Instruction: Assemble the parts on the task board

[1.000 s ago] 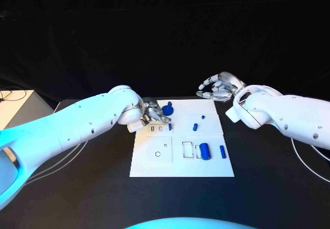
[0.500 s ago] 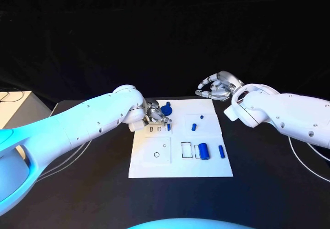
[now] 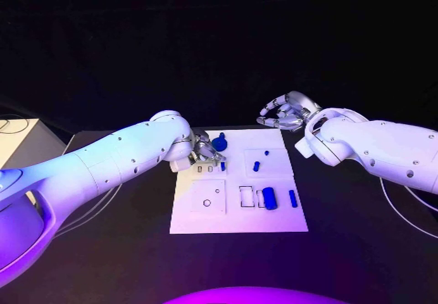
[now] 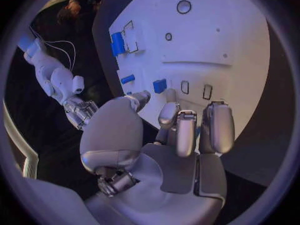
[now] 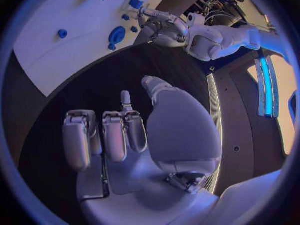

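My left hand [image 3: 202, 154]: at the far left corner of the flat white task board [image 3: 206, 218], holding nothing, next to a round blue part [image 3: 219, 144] with a little stem
My right hand [image 3: 287, 114]: up over the black table [image 3: 109, 253] just past the board's far right corner, fingers curled in, holding nothing
Fat blue tube [image 3: 269, 198]: lies near the board's right edge, next to a thin blue bar [image 3: 293, 198]
Small blue pegs [image 3: 256, 166]: lie in the far half of the board
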